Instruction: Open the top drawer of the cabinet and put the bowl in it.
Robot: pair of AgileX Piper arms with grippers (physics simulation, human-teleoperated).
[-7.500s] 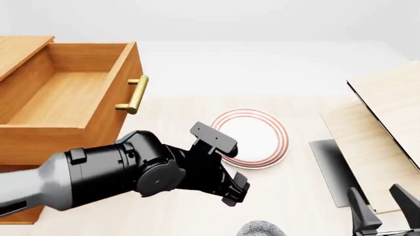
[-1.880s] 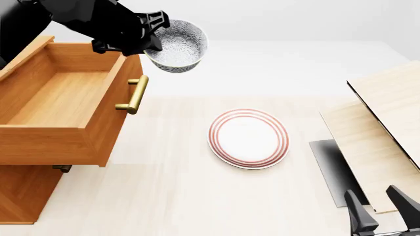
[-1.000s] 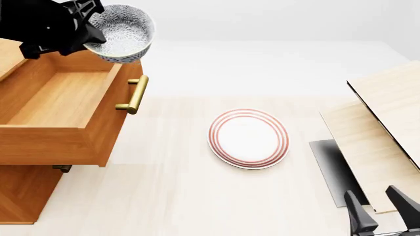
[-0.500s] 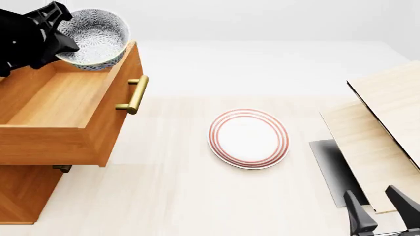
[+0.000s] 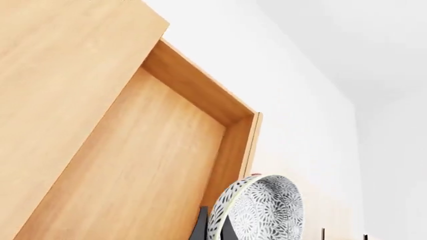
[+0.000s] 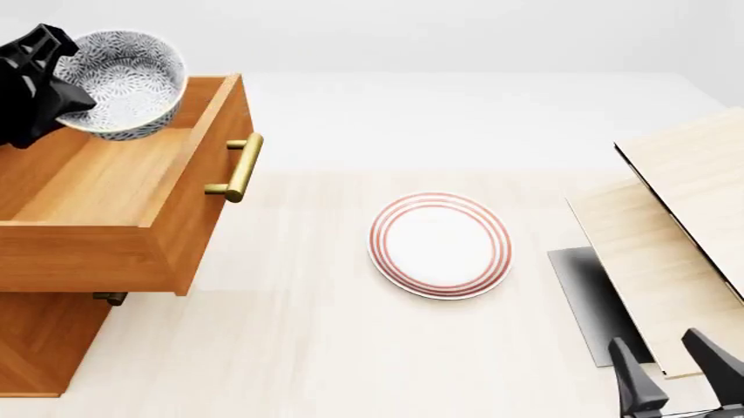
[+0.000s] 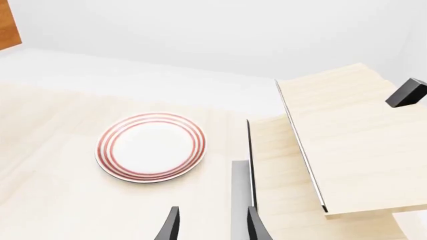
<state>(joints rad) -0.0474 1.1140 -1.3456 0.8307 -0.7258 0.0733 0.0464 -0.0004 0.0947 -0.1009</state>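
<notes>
The left claw pinches the bowl by its rim and holds it tilted, in the air, over the far part of the top drawer, which stands pulled out of the cabinet. The bowl sits at 3 o'clock from the claw; the drawer floor lies at about 6 o'clock from the bowl, so the likely move is a straight descent. The right claw is spread, holds nothing, and rests well apart at 4 o'clock.

Count: one bowl, one open drawer, one plate on the tabletop, two claws.
</notes>
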